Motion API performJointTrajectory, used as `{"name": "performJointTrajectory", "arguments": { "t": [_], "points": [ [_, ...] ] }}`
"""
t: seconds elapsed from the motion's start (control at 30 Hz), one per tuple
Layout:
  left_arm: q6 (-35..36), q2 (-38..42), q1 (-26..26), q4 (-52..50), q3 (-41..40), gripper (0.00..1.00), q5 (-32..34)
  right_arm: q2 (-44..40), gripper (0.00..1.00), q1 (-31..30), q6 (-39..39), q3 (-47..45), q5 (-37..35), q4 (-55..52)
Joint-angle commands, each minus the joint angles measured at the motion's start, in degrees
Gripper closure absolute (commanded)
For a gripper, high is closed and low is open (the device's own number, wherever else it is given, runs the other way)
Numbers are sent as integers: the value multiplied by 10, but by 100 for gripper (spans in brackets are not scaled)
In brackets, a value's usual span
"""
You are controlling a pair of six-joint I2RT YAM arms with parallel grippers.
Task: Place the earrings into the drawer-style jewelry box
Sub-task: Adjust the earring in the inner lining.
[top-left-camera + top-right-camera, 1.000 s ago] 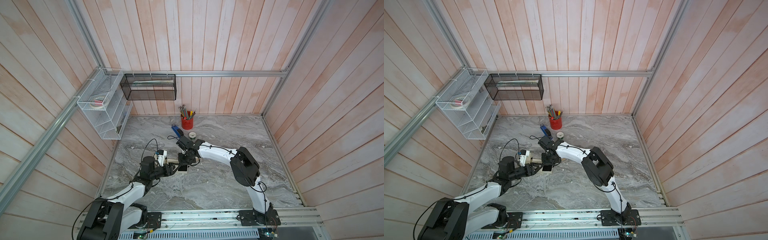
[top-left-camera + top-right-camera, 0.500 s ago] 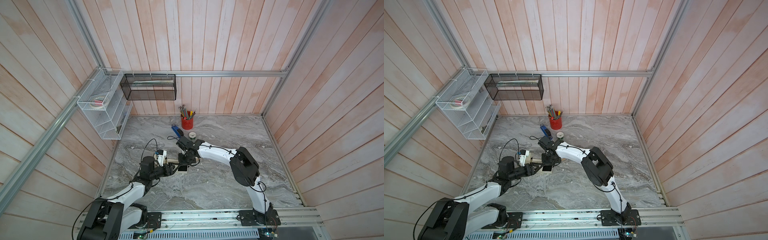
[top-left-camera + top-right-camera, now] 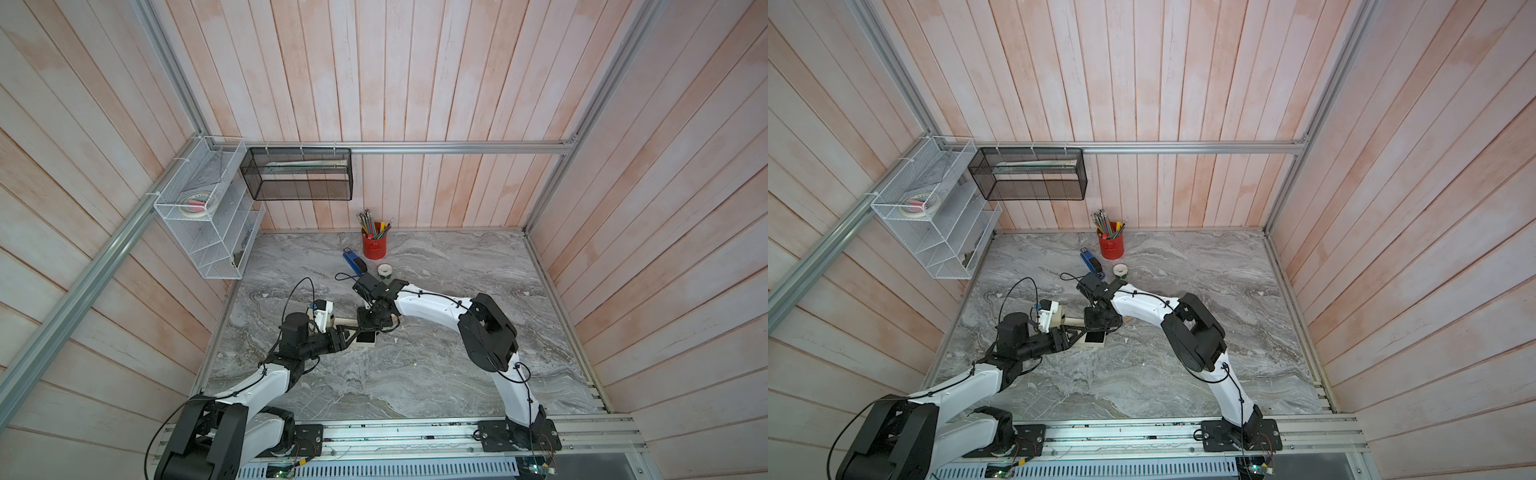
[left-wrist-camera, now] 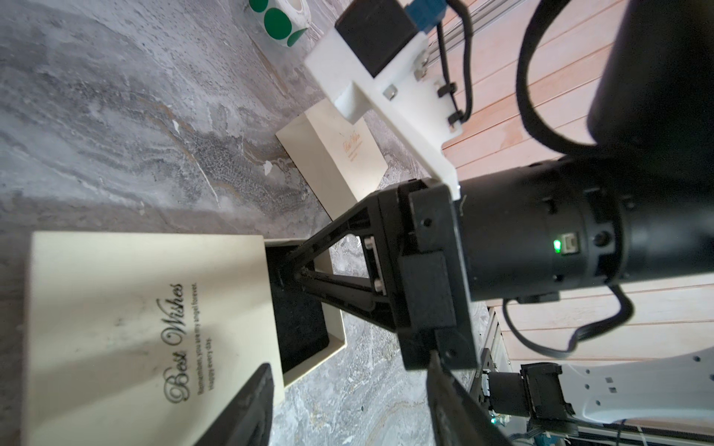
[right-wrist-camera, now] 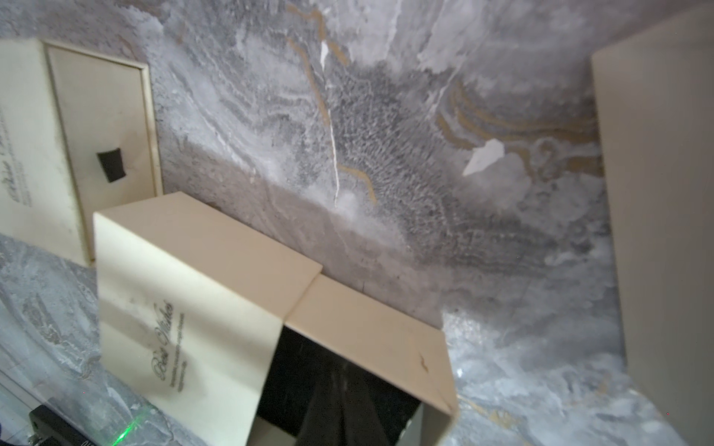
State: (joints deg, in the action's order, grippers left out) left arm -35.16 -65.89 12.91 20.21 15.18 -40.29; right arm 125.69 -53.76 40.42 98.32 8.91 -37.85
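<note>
The jewelry box (image 4: pixel 135 309) is cream with "Best Wishes" printed on it. Its black-lined drawer (image 4: pixel 301 320) is pulled partly out. In both top views the box (image 3: pixel 365 338) (image 3: pixel 1094 338) lies between the two arms. My right gripper (image 5: pixel 340 386) is shut, with its tips down inside the drawer (image 5: pixel 309 370); the left wrist view shows them (image 4: pixel 297 276) on the lining. The earrings are hidden. My left gripper (image 4: pixel 349 359) is open beside the box, one of its fingers (image 4: pixel 251 405) overlapping the sleeve and bare table between the jaws.
A second cream box (image 4: pixel 332 162) lies just behind, a closed one with a black pull tab (image 5: pixel 96 154) is beside it, and another cream wall (image 5: pixel 657 193) stands opposite. Further back are a green-dot sticker roll (image 3: pixel 385 271), a blue stapler (image 3: pixel 353 262) and a red pencil cup (image 3: pixel 374 245).
The right gripper's jaws have come together inside the drawer. Both arms and the box stay about where they were.
</note>
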Motion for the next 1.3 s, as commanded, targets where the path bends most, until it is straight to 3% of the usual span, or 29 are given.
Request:
{"name": "performJointTrajectory", "arguments": {
  "t": [0.0,0.43,1.27],
  "points": [
    [7,-3,1,18,1,36,-10,-1,100,-7,4,8,-1,-5],
    [31,-15,2,-11,31,36,-11,-101,100,22,52,-129,72,150],
    [37,-65,19,-6,48,36,-12,-70,100,29,67,-178,74,191]
  ]
}}
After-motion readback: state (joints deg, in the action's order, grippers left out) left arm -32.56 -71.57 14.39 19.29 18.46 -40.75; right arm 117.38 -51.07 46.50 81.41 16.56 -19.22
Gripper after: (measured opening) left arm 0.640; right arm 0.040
